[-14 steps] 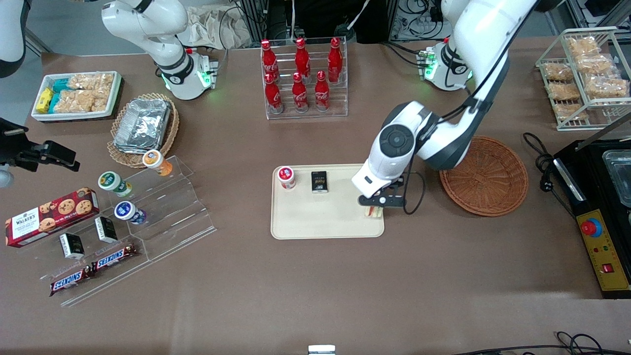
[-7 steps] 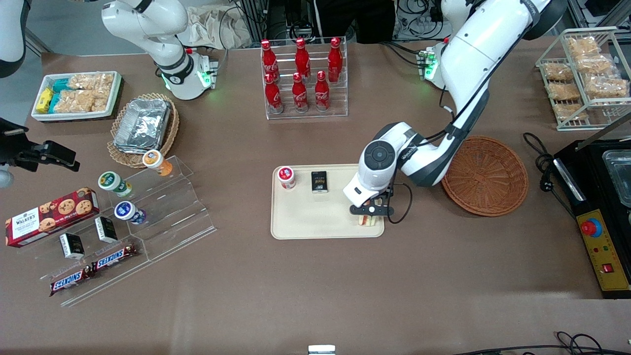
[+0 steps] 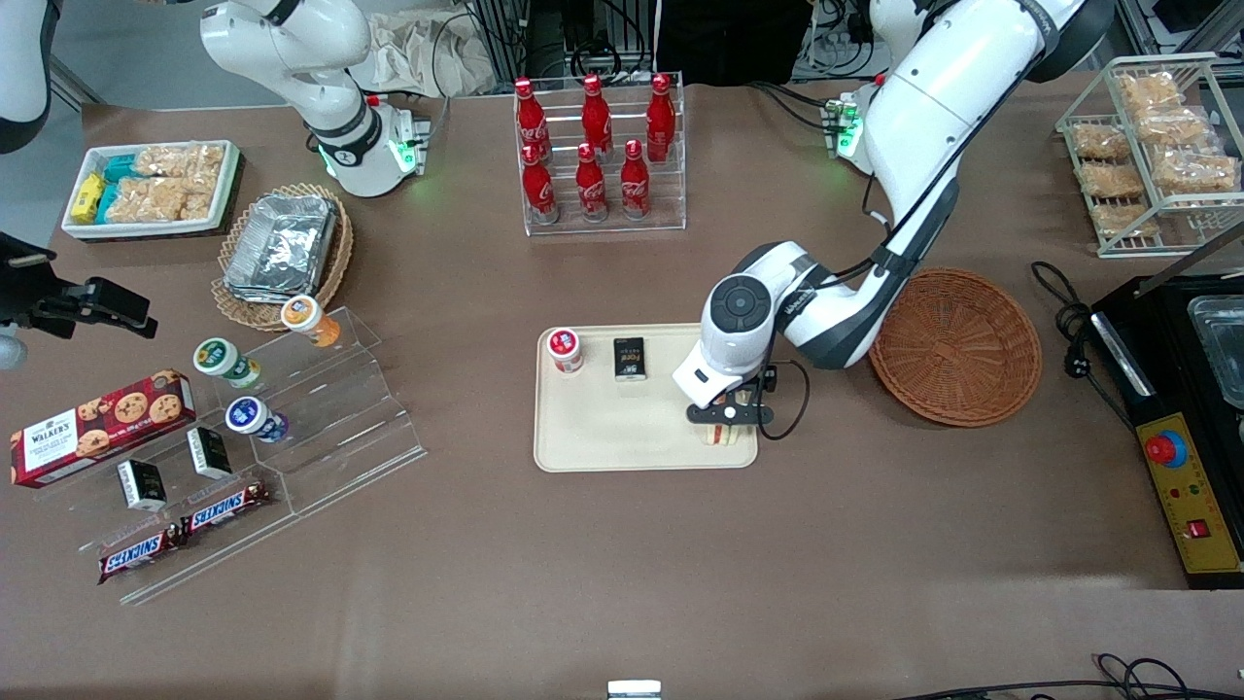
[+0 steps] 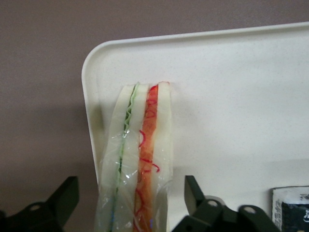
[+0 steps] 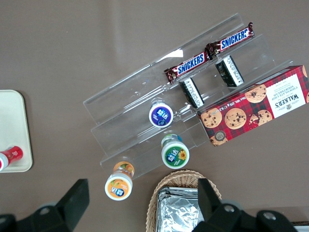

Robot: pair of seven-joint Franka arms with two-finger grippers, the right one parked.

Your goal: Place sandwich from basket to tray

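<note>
Standing on edge in the tray (image 3: 603,442) corner, one sandwich (image 4: 137,159) sits between my end effector (image 4: 130,203) fingers, spread wide and apart from it; its lower end is cut off. One basket (image 3: 957,345) sits nearby.

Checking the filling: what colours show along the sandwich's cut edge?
The sandwich, on the tray between the open claw fingers, shows green and red-orange stripes; clearest in left wrist view.

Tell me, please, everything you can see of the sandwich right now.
The sandwich is a wedge of pale white bread in clear film, with green and red-orange filling lines along its edge. It stands on edge at a corner of the cream tray, close to the rim. The open gripper straddles it, fingers apart from it.
</note>
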